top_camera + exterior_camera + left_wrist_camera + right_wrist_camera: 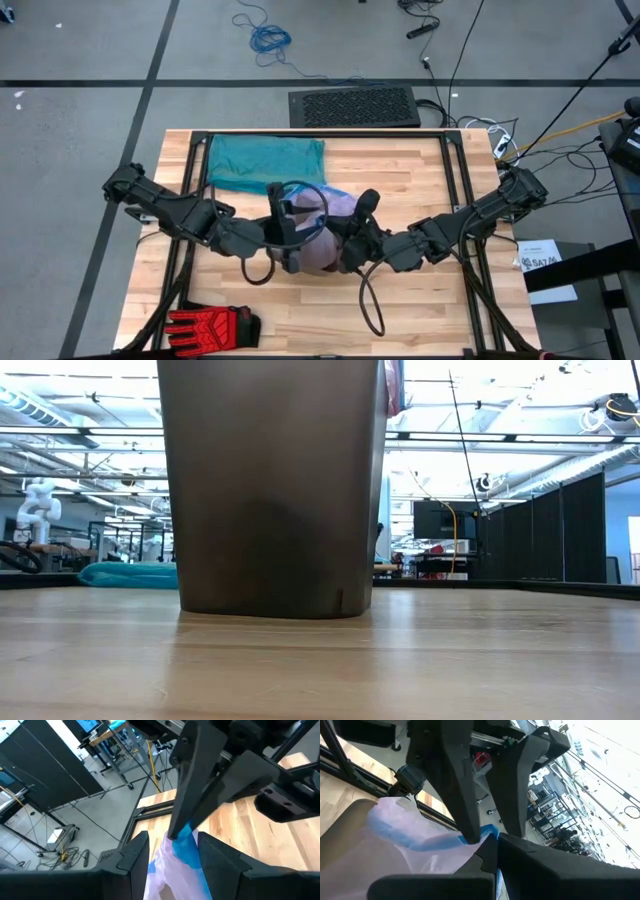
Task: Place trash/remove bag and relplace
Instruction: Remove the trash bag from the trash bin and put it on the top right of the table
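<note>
Both arms meet over the bin at mid-counter. The right end effector is clamped on the bag at its blue rim. The left end effector stands open, the rim between its fingers, opposite.

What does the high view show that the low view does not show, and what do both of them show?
Only the high view shows both arms meeting over the bin, the left gripper and the right gripper at the lilac bag with its blue rim, and the red-and-black glove at the table's near edge.

Only the low view shows the bin's dark grey side standing on the wood, and the room behind it.

Both show the teal-green bag lying on the table and a bit of the lilac bag at the bin's top.
</note>
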`<state>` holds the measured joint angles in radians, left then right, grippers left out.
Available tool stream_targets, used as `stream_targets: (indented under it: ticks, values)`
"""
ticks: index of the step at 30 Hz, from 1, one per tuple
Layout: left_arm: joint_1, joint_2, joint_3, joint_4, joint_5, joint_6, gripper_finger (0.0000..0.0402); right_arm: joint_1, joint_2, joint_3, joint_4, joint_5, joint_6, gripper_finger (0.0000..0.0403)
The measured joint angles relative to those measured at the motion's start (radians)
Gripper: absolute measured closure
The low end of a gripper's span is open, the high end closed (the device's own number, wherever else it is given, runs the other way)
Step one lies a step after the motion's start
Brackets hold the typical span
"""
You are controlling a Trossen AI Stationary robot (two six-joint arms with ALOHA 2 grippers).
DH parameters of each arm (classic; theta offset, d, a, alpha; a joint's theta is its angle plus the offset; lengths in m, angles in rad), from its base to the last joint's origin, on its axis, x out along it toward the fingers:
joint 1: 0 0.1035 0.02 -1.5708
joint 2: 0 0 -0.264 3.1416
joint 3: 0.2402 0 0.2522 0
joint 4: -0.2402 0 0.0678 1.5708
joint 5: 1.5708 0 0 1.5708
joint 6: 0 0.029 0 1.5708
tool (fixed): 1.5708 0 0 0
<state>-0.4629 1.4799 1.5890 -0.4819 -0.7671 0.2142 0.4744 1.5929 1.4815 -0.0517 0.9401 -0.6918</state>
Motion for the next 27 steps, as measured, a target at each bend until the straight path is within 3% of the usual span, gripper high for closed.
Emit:
stream_targets:
  ticks: [7, 16, 20, 27]
  values:
    - [0.016, 0.003, 0.0, -0.006, 0.0, -0.049, 0.0257, -0.004, 0.0, 0.0, -0.001, 0.0, 0.0, 0.0403]
    - [0.031, 0.003, 0.0, -0.031, 0.034, -0.024, 0.0391, -0.004, 0.0, 0.0, 0.001, 0.004, 0.0, 0.0403]
    - [0.031, 0.003, 0.0, -0.029, 0.041, -0.021, 0.0398, -0.003, 0.0, 0.0, 0.006, 0.009, 0.001, 0.0403]
    - [0.031, 0.003, 0.0, -0.01, 0.034, 0.018, 0.04, 0.022, -0.016, 0.0, 0.034, 0.13, 0.006, 0.0384]
